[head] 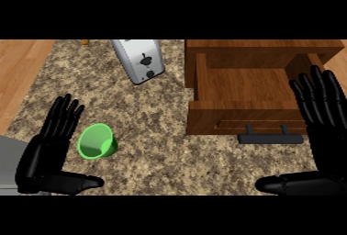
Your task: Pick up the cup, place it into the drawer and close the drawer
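You see the green cup [97,141] on the stone counter [163,156], tipped so that its mouth faces up and to the left. It is just beside the left hand [49,153], which is wide open with straight fingers and holds nothing. The right hand [324,120] is also wide open and empty, over the right side of the wooden drawer [237,87]. The drawer is pulled out, its dark handle [270,138] toward you. A toaster [139,60] stands behind, well apart from the cup.

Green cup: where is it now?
Head view, left side: green cup on the counter just right of the left hand, below the toaster, left of the open drawer.
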Available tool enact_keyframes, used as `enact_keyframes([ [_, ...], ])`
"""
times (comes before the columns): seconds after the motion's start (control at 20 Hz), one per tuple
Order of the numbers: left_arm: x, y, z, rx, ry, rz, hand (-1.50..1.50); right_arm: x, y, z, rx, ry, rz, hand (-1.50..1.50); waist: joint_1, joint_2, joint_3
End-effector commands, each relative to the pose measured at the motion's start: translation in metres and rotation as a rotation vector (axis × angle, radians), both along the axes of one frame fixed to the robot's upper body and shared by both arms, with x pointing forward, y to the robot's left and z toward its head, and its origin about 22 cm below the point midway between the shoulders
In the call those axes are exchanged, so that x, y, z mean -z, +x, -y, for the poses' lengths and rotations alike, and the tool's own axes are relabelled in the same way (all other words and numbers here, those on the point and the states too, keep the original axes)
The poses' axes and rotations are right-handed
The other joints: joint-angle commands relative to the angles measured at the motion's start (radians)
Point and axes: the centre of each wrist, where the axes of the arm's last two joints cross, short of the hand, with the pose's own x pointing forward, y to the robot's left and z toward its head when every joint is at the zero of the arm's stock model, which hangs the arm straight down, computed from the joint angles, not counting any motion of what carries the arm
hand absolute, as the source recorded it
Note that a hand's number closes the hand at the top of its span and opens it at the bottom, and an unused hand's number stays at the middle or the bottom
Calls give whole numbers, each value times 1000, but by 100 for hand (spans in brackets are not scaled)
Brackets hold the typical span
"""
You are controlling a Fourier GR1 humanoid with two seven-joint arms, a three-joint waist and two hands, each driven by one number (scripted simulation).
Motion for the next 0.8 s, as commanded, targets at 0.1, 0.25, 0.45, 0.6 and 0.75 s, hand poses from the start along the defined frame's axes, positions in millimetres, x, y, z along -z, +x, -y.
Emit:
enact_keyframes([
  [0.1, 25, 20, -14, -49, 24, -44, -150, -9, 2, -28, 10, 11, 2, -150, -1, 0, 0],
  [0.25, 53, -7, -32, -53, 26, -38, -150, -26, 17, 12, 0, 0, -1, -150, 1, 0, 0],
  [0.45, 69, 7, -27, -36, 39, -82, -150, -16, -15, 9, -11, 8, 1, -150, -4, 0, 0],
  [0.6, 67, 23, -44, -27, 36, -82, -150, 2, 10, 11, 1, -4, -16, -150, -2, 1, 0],
  [0.75, 97, 9, -48, -54, 34, -116, -150, -14, 1, 15, -16, -7, -2, -150, -3, 1, 0],
])
